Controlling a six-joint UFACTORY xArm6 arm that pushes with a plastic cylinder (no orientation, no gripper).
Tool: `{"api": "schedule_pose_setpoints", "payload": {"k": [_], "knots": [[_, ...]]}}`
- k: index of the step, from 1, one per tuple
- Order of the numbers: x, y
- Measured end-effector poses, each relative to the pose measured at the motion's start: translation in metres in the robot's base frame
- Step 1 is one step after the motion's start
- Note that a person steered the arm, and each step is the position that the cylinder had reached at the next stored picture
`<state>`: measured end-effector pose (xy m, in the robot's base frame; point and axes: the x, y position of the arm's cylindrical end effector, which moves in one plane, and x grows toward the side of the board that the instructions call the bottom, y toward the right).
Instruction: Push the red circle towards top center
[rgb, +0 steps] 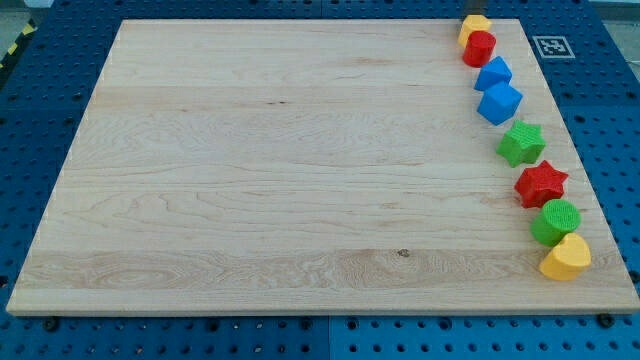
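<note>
The red circle (479, 48) lies near the board's top right corner. It touches a yellow block (473, 26) just above it and a blue block (493, 73) just below it. Only a small dark sliver of my tip (471, 16) shows, at the view's top edge. It is right behind the yellow block, above and slightly left of the red circle.
More blocks run down the right edge of the wooden board (300, 180): a blue cube (499, 103), a green star (521, 143), a red star (541, 183), a green circle (556, 221) and a yellow heart (566, 258). A marker tag (552, 46) sits off the board.
</note>
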<state>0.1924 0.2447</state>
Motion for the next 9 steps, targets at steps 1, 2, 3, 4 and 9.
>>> {"api": "schedule_pose_setpoints", "payload": {"k": [1, 2, 3, 4, 9], "knots": [[0.002, 0.040], [0.042, 0.040], [0.092, 0.032], [0.092, 0.032], [0.079, -0.020]]}}
